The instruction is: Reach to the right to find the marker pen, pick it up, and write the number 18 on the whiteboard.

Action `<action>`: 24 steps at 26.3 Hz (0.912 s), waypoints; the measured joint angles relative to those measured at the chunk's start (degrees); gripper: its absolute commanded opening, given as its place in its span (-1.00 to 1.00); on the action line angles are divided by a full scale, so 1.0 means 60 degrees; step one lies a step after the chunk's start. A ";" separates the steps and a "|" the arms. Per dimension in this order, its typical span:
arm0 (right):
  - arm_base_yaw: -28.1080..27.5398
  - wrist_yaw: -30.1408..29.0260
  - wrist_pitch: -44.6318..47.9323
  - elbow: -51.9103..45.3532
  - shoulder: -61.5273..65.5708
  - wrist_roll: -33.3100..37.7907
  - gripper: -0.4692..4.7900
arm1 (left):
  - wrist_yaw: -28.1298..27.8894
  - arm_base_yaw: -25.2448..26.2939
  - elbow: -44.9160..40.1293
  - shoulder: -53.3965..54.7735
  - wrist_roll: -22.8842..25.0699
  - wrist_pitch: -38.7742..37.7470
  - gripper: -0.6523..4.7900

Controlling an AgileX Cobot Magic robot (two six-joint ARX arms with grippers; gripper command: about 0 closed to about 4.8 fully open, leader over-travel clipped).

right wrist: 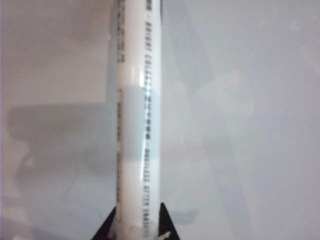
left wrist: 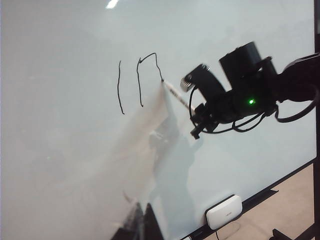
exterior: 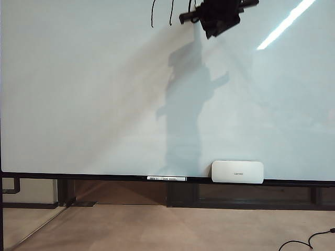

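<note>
High on the whiteboard (exterior: 104,94), near its top edge and a little left of centre, showing only part of the number 18 (left wrist: 140,82): a slightly curved vertical stroke, then just to its right an open arch, a second stroke down with a line bending over and down again. Pressing against the end of that arch, the pen (left wrist: 176,96), slim and white with small print along its barrel, tip touching the board. Clamping the pen's back end, the right gripper (left wrist: 199,114), closed on the barrel, reaching in from the right at the top of the board. Resting on the ledge lower right, a small white eraser (exterior: 237,171). Left gripper: closed, holding nothing.
</note>
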 measured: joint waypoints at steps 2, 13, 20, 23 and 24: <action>-0.0004 -0.0091 -0.0222 0.0000 0.0073 0.0069 -0.83 | -0.0004 0.0004 0.0000 -0.0004 0.0004 0.0004 -0.78; 0.0007 -0.0313 -0.0852 -0.0004 0.0401 0.0342 -0.83 | -0.0004 0.0004 0.0000 -0.0004 0.0004 0.0004 -0.78; 0.0361 -0.0219 -0.0823 -0.0055 -0.0164 0.0390 -0.83 | -0.0011 0.0004 0.0000 0.0000 0.0007 0.0000 -0.78; 0.0703 -0.0226 -0.0379 0.0011 -0.0532 0.0364 -0.83 | -0.0011 0.0004 0.0000 0.0000 0.0007 0.0004 -0.78; 0.0798 -0.0266 -0.0109 0.0033 -0.0583 0.0346 -0.83 | -0.0011 0.0004 0.0000 0.0000 0.0007 0.0000 -0.78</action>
